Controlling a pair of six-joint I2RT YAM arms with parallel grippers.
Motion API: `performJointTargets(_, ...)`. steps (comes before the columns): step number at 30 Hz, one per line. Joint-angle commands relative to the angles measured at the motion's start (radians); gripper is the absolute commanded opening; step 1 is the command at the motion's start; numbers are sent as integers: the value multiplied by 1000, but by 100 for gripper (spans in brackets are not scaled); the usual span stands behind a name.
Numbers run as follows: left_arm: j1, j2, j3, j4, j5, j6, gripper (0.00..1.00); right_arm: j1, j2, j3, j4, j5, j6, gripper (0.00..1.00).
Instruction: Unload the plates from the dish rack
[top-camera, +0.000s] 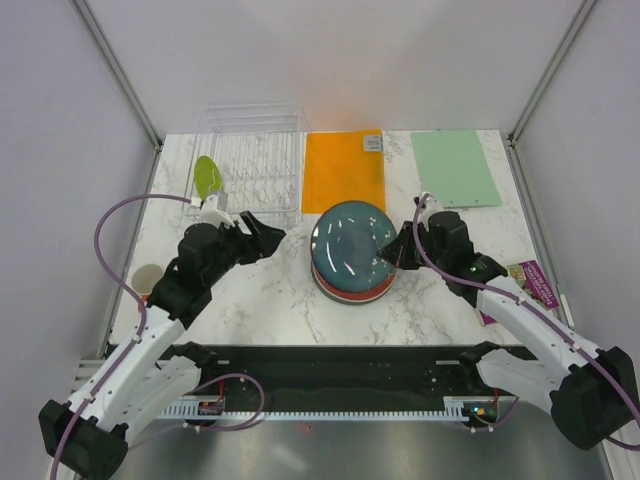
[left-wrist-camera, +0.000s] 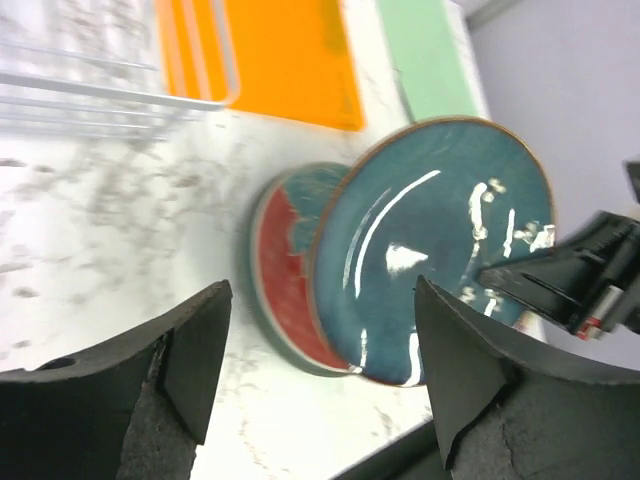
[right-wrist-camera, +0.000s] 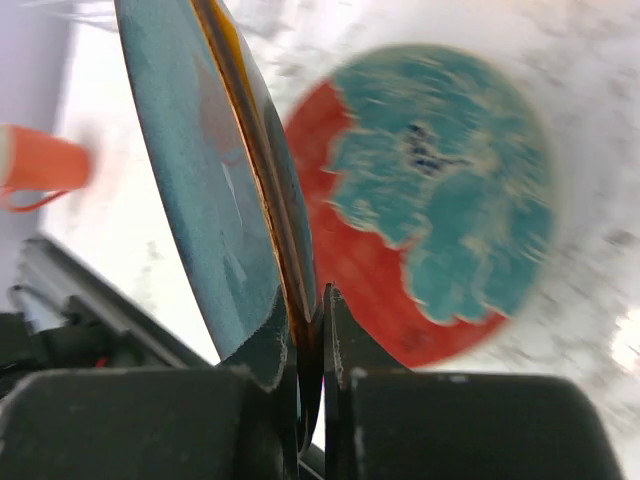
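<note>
The glossy dark teal plate (top-camera: 348, 243) hangs tilted over a red plate with a teal floral pattern (top-camera: 352, 292) lying flat on the table. My right gripper (top-camera: 386, 257) is shut on the teal plate's right rim; in the right wrist view the gripper (right-wrist-camera: 310, 312) pinches the plate's edge (right-wrist-camera: 215, 170) above the red plate (right-wrist-camera: 440, 200). My left gripper (top-camera: 272, 235) stands open just left of the plates, touching nothing; its wrist view shows the gripper (left-wrist-camera: 320, 375) before both plates (left-wrist-camera: 430, 235). A lime-green plate (top-camera: 208, 177) stands at the left end of the clear dish rack (top-camera: 255, 160).
An orange mat (top-camera: 343, 170) and a green mat (top-camera: 455, 167) lie at the back. An orange-and-cream cup (top-camera: 148, 276) sits by the left arm. A purple packet (top-camera: 533, 285) lies at the right edge.
</note>
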Motion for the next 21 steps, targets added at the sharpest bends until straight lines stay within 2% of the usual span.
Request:
performJointTargets(1,2,-73,19,-159,-252,137,80,-41,-68,50,17,84,-43,0)
performJointTargets(8,2,-167,-11,-197,-298,164,81,-111,18,8,58,5,-34,0)
performJointTargets(21,2,-166,0,-233,-341,194,81,-141,150,-66,250,-224,85,0)
